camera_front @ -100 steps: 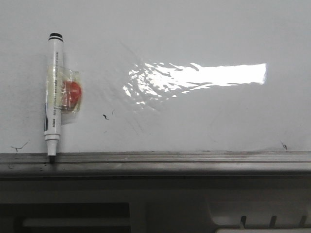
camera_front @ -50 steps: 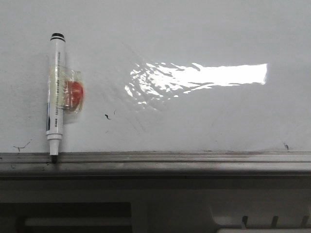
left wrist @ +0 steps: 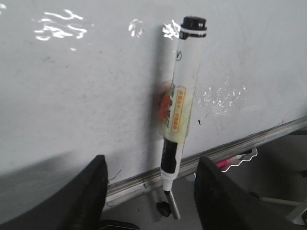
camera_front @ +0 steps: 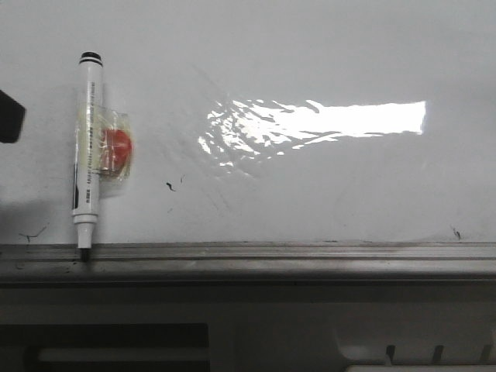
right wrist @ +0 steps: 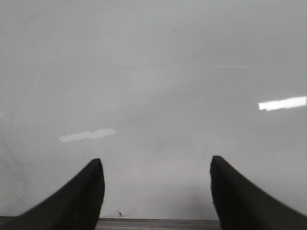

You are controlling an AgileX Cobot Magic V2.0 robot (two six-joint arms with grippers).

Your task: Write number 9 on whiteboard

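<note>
Change: a dark shape, likely the left gripper (left wrist: pixel 148 191), now shows at the front view's left edge, absent half a second ago. It's closing on the marker (camera_front: pixel 87 151), jaws wide apart and empty, marker between them in the wrist view. Marker sits on the whiteboard (camera_front: pixel 310 46), held by a red magnet (camera_front: pixel 116 149), tip at the rail (camera_front: pixel 271 252). Right gripper (right wrist: pixel 156 191): spread wide, empty. No number 9 yet, so grasp comes first. Barrel print unreadable.

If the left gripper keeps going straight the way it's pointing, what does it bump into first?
Probably the marker, which hangs on the whiteboard straight ahead of the open left gripper. Depth is hard to judge, so it might slip past the marker's tip and meet the board's tray rail.
</note>
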